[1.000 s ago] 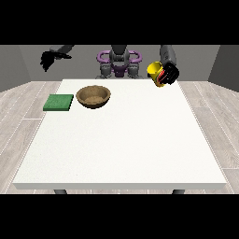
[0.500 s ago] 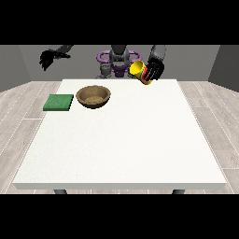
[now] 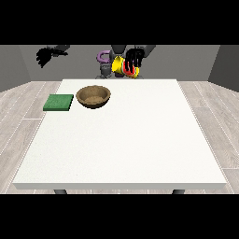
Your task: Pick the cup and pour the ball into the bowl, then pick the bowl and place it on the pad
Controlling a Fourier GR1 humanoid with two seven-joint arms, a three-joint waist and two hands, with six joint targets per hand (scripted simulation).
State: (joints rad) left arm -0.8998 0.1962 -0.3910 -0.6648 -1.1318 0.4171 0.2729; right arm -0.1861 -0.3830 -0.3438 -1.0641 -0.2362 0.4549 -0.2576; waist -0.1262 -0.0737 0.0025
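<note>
Front view: a yellow cup held in the air above the far edge of the white table.

The cup is tipped on its side, and the fingers of the hand at the view's right are curled round it. A brown bowl stands on the table below and to the view's left of the cup, with a green pad just beside it. The hand at the view's left hangs in the air beyond the table's far corner; whether its fingers are apart or together cannot be told.
</note>
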